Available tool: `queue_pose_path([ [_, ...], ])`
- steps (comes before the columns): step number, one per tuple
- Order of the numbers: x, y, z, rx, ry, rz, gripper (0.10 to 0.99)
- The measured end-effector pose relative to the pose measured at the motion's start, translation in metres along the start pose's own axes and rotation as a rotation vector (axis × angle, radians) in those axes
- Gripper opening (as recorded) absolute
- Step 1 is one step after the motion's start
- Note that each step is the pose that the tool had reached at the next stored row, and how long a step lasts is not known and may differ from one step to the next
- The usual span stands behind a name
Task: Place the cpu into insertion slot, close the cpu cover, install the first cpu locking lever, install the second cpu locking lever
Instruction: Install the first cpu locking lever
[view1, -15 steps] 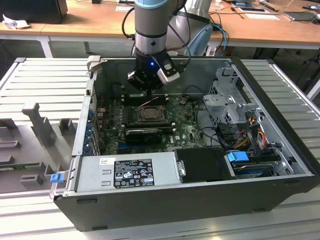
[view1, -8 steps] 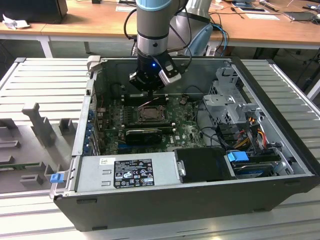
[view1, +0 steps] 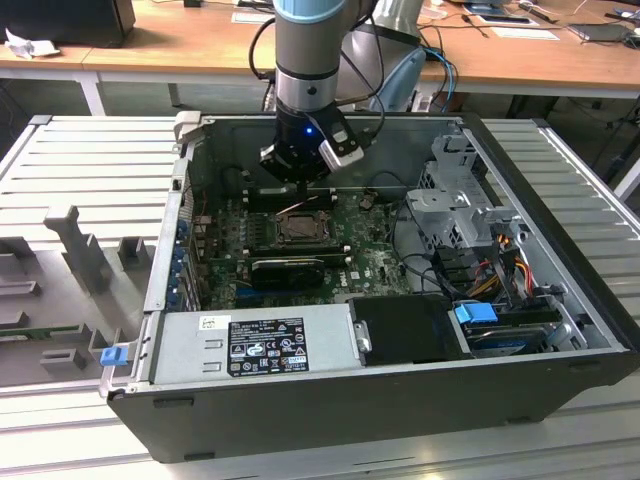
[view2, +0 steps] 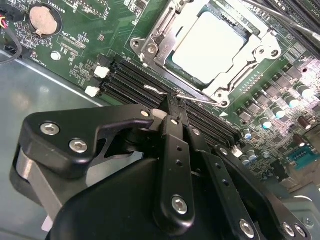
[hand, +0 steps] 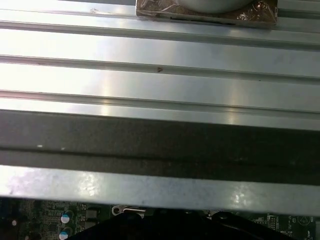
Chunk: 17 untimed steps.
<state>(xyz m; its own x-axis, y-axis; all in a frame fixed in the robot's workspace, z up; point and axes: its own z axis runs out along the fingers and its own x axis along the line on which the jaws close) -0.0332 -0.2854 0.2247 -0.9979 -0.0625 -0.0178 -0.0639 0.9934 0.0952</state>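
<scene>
PC case lies open on its side on a ribbed aluminium table; green board inside, silver-grey PSU along the near wall.

Arm comes down from above, gripper just over the far edge of the slot.

In the second wrist view: cpu already sits in the slot, pale matte-silver square. Cover is down around it, a thin stamped steel frame with the cut-out showing the chip top.

Gripper has its black fingers pinched narrow, tips together at a thin bright wire lever running along the slot's near edge, beside the black memory slots. Lever's long axis is parallel to that edge, crosswise to the fingers. Looks like contact at most with the wire; it's not clamped.

Lever lies directly ahead of the tips, slot just beyond.
</scene>
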Motion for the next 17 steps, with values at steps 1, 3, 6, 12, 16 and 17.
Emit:
queue_pose_path([
  [1,-0.0008,-0.0001,0.0003,0.0,0.0,0.0,0.106],
  [3,-0.0023,-0.0002,0.001,0.0,0.0,0.0,0.106],
  [6,-0.0053,-0.0005,0.0021,0.0,0.0001,0.0,0.106],
  [12,-0.0116,-0.0012,0.0053,0.0,0.0,0.0,0.106],
  [16,-0.0119,-0.0017,0.0098,0.0,0.0,0.0,0.106],
  [17,-0.0119,-0.0018,0.011,0.0,0.0001,0.0,0.106],
])
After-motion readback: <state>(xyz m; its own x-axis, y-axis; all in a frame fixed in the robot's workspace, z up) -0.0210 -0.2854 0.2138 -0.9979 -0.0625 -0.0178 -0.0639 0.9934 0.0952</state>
